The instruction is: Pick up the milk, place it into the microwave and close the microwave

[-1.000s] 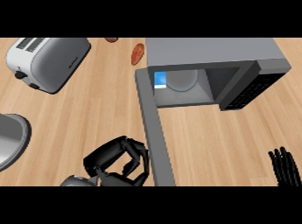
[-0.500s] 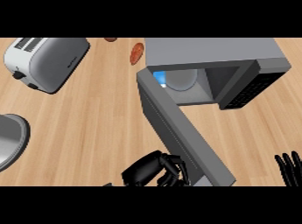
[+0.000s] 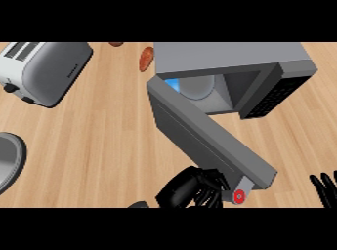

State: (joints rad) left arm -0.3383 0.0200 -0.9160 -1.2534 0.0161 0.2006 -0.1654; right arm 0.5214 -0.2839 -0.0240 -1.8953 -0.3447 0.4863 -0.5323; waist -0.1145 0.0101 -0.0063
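Microwave (image 3: pixel 228 53) sits at top centre-right of the counter (image 3: pixel 98 136), grey box, cavity facing the lower edge of the view. Door (image 3: pixel 210 141) is part-way swung, running as a long grey slab diagonally from the cavity's left corner down to the lower right. Handle end of the door carries a small red ring (image 3: pixel 238 196).

Milk (image 3: pixel 172 84) is inside the cavity, at its left side, only a blue-and-white bit of it visible past the door's hinge end. Beside it inside is a pale round turntable plate (image 3: pixel 198 89). Control panel (image 3: pixel 275 95), dark, is on the cavity's right.

Left hand (image 3: pixel 189 190) is at the bottom centre, fingers curled together, right against the outer face of the door near its free end. Cannot tell whether anything is between the fingers; nothing shows there.

Right hand (image 3: pixel 333 188) shows at the lower right corner, fingers straight, spread and pointing up, resting, clear of the door.

Toaster (image 3: pixel 41 71) lies top left, tilted. Grey pot rim (image 3: pixel 1 163) at the left edge. Two brown items (image 3: pixel 146 58) just left of the microwave's top corner, too small to identify.
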